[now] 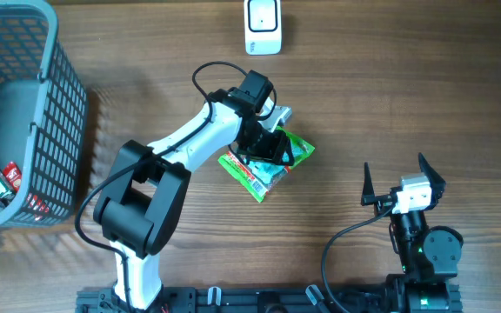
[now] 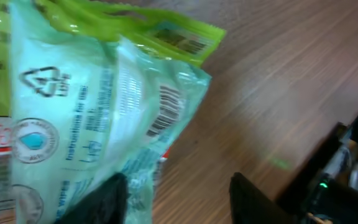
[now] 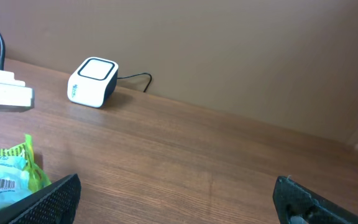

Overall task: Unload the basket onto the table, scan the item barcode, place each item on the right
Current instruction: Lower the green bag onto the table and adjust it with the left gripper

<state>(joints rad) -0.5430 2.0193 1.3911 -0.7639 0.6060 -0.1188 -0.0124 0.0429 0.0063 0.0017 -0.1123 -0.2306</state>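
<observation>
Left gripper (image 2: 176,200), jaws parted, hovers over the green packet (image 2: 92,118), which lies barcode (image 2: 166,109) up, near of the scanner (image 1: 263,26); right gripper (image 1: 396,174) idles wide open.

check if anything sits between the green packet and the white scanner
Nothing visible does. From overhead, only the left arm hangs over the bare wood of the table between the green packet and the white scanner. The left gripper hangs over the packet itself, jaws apart.
</observation>
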